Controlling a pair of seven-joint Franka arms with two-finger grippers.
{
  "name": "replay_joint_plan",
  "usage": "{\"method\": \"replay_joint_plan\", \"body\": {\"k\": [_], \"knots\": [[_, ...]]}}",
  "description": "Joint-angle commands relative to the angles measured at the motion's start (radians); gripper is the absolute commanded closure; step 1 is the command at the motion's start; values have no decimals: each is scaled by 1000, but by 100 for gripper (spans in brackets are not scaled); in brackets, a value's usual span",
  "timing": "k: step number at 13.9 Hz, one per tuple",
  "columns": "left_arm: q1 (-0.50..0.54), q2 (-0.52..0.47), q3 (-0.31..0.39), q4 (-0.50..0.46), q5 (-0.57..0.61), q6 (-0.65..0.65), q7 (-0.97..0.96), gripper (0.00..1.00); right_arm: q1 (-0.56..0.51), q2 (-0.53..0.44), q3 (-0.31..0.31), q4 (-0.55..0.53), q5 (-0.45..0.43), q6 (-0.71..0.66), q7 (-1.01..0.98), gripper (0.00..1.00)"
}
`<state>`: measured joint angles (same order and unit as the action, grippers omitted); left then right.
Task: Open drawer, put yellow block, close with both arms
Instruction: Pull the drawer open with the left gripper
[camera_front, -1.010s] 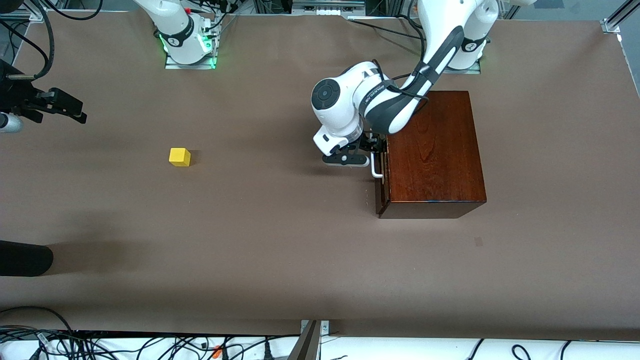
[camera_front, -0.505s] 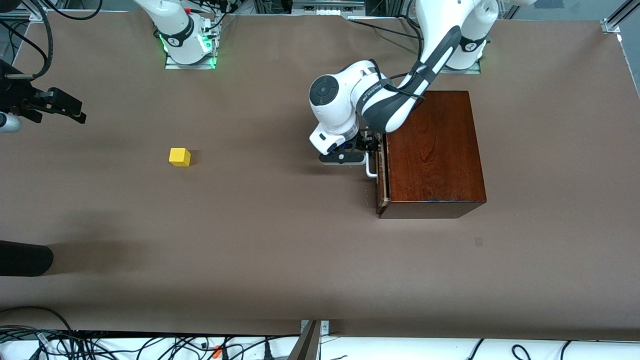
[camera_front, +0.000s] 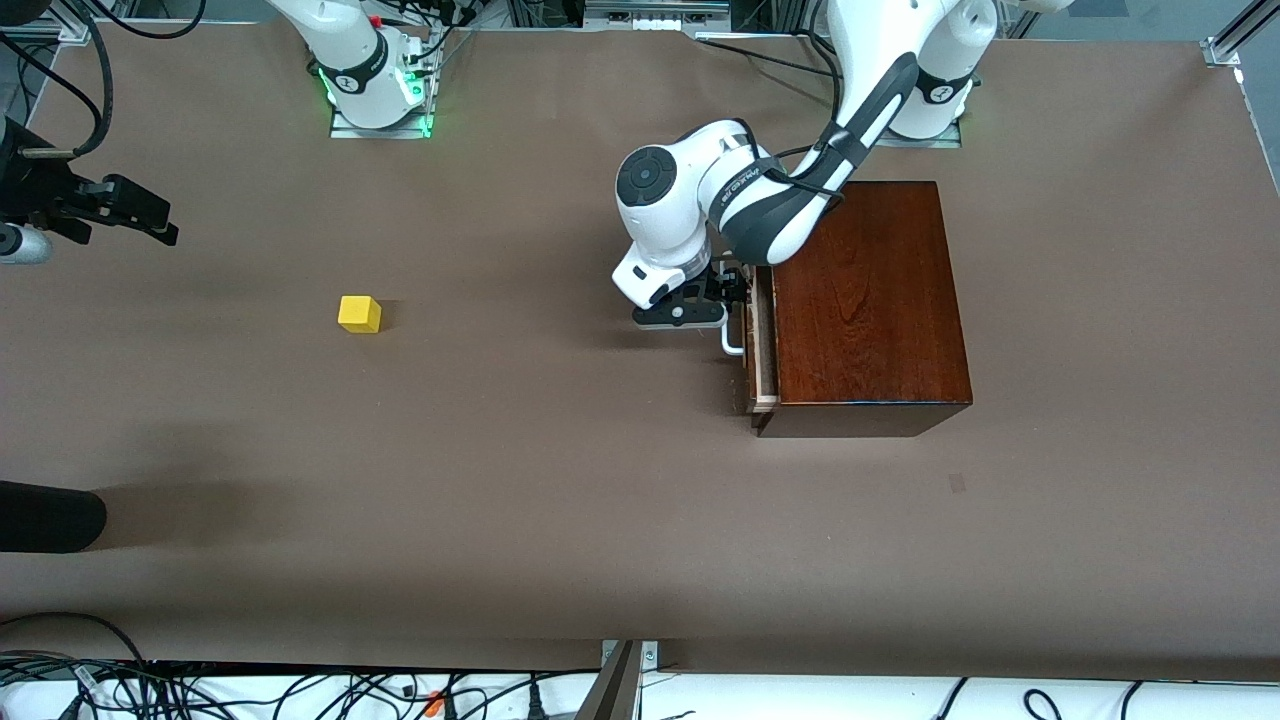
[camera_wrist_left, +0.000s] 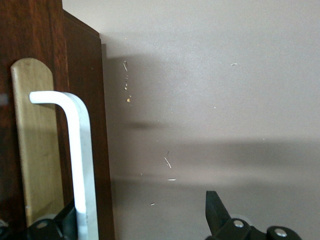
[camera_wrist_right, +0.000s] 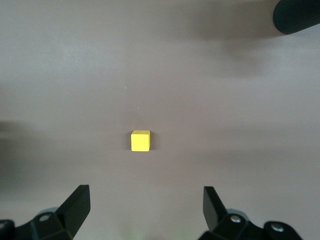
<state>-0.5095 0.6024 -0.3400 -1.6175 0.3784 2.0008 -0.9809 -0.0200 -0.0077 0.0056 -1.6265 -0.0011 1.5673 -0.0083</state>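
Note:
The dark mahogany box (camera_front: 870, 300) stands toward the left arm's end of the table. Its drawer (camera_front: 763, 345) is out a little, and a thin pale strip of tray shows. The left gripper (camera_front: 737, 296) is at the white bar handle (camera_front: 731, 340). In the left wrist view the gripper (camera_wrist_left: 137, 212) is open. The handle (camera_wrist_left: 80, 170) lies just inside one finger (camera_wrist_left: 55, 225), and the other finger (camera_wrist_left: 216, 210) is far off it. The yellow block (camera_front: 359, 313) lies on the table toward the right arm's end. The right gripper (camera_front: 135, 215) hangs open over the table near that end, with the block (camera_wrist_right: 140, 140) ahead of its fingertips (camera_wrist_right: 145, 200).
A black rounded object (camera_front: 50, 515) pokes in at the table's edge on the right arm's end, nearer the front camera; it also shows in the right wrist view (camera_wrist_right: 297, 17). Cables run along the table's near edge (camera_front: 300, 690). Brown table surface (camera_front: 550, 450) lies between block and box.
The left gripper has moved toward the right arm's end with the handle hooked, and the drawer has slid out a little. The right gripper has barely shifted.

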Motion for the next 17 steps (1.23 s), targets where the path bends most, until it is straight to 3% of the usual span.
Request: {"method": "replay_joint_plan", "body": {"k": [1, 11, 14, 17], "knots": [[-55, 98, -17, 119, -38, 38, -59, 0, -11, -23, 13, -24, 18, 3, 10, 0], [-58, 89, -16, 176, -21, 18, -42, 0, -1, -9, 25, -12, 15, 8, 7, 0], [-57, 63, -19, 214, -18, -120, -39, 0, 0, -8, 27, -10, 13, 7, 7, 0], [-49, -24, -21, 240, -39, -281, 52, 0, 0, -12, 27, -22, 15, 7, 10, 0]]}}
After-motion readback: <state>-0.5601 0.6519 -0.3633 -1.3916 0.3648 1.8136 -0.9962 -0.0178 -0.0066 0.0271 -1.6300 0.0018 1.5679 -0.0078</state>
